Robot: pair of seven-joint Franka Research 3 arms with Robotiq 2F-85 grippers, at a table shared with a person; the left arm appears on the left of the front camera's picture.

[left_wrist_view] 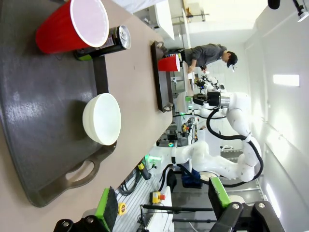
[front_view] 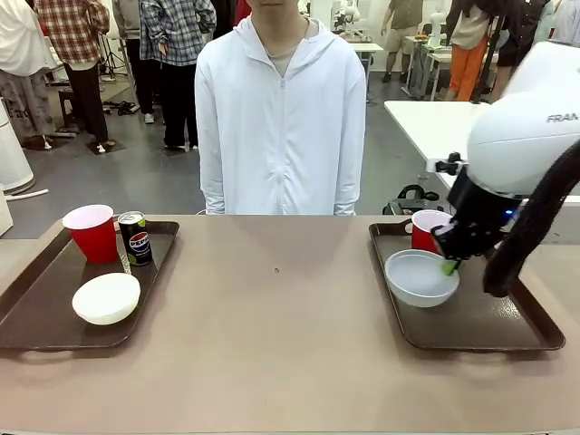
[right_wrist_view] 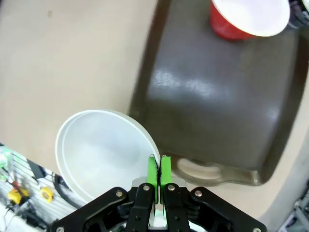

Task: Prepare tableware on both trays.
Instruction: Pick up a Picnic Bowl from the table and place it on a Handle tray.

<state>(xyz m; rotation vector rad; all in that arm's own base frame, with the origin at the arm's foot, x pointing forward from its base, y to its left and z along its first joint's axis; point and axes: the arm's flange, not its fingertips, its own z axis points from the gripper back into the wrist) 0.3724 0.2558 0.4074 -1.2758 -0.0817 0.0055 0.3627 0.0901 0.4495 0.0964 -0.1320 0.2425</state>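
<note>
The right end effector (right_wrist_view: 158, 166) pinches the pale grey-blue bowl (front_view: 421, 277) by its rim above the right tray (front_view: 480, 319). "Pepsi" reads on the dark can (front_view: 136, 237) beside a red cup (front_view: 91, 232).

cup (front_view: 91, 232), can (front_view: 135, 237) behind bowl (front_view: 107, 298) on left tray (front_view: 36, 317)

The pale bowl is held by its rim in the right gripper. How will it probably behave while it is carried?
The pale grey-blue bowl looks thin and stiff, probably light. The right gripper pinches only one edge of its rim, so it may tilt or swing. Its smooth surface could slip between the pads, so slow motion over the right tray seems safer.
</note>
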